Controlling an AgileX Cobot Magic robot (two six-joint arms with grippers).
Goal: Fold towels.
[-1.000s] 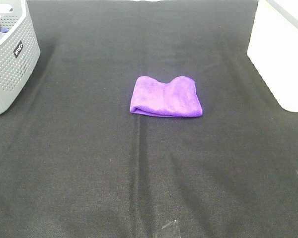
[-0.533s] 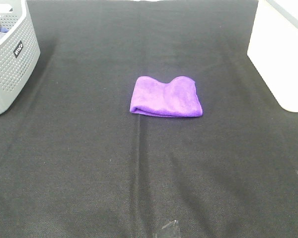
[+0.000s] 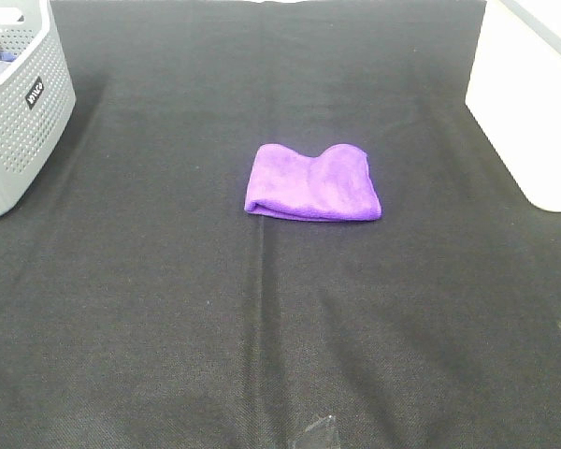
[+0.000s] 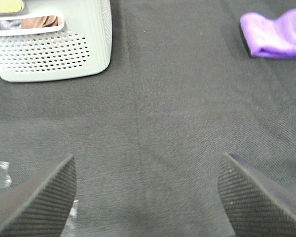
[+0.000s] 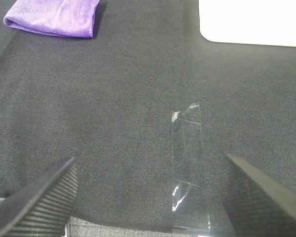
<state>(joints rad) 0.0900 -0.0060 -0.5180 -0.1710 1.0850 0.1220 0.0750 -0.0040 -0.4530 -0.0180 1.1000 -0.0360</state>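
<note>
Well, nothing has shifted over the last second: on my worktop the towel lies folded mid-worktop, toward the far edge. Left pincer and right pincer both gape wide, empty, near edge. I judge folding done.

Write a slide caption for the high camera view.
Folded purple towel lying mid-table on black cloth, grey basket at left, white bin at right.

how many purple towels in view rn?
1. The purple towel lies folded mid-table on the black cloth, apart from both grippers. The grey basket at far left holds some fabric, so more may be hidden there.
</note>
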